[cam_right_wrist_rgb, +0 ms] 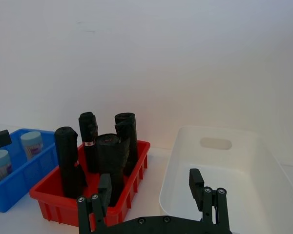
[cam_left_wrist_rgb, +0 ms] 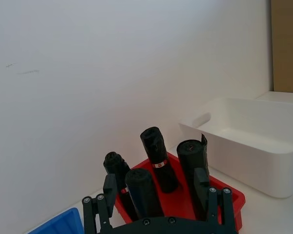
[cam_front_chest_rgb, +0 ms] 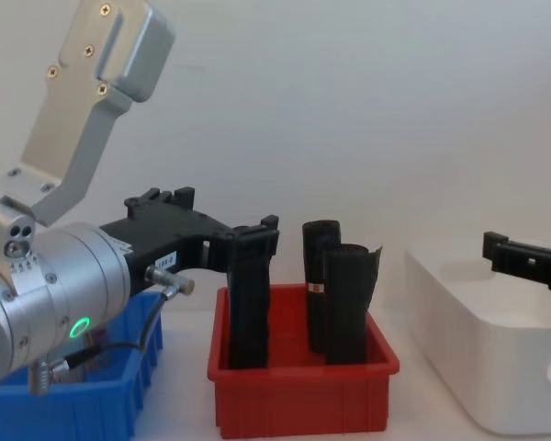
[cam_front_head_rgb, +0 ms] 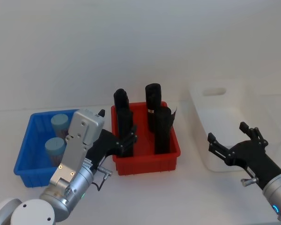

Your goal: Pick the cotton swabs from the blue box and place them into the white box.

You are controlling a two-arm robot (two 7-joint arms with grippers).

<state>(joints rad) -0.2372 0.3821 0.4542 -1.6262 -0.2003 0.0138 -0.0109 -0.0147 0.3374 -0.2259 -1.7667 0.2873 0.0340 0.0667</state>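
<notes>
Two tubs of cotton swabs [cam_front_head_rgb: 55,147] stand upright with lids up in the blue box [cam_front_head_rgb: 24,154], which sits just left of the red bin [cam_front_head_rgb: 147,161]; so their long axis is vertical, and we reckon a top-down grab suits them. The left gripper [cam_left_wrist_rgb: 155,184] hovers at the red bin's left front edge with its fingers spread wide and nothing in them; the swabs lie off to its left and lower down. The right gripper [cam_front_head_rgb: 228,132] is also spread wide and empty; it hangs right of the red bin at the near side of the white box [cam_front_head_rgb: 196,101], so the left arm is clearly the nearer one. Black rolls [cam_front_head_rgb: 153,101] stand in the red bin; everything rests on a plain white tabletop [cam_front_head_rgb: 178,197] against a bare white wall [cam_front_head_rgb: 131,47].
</notes>
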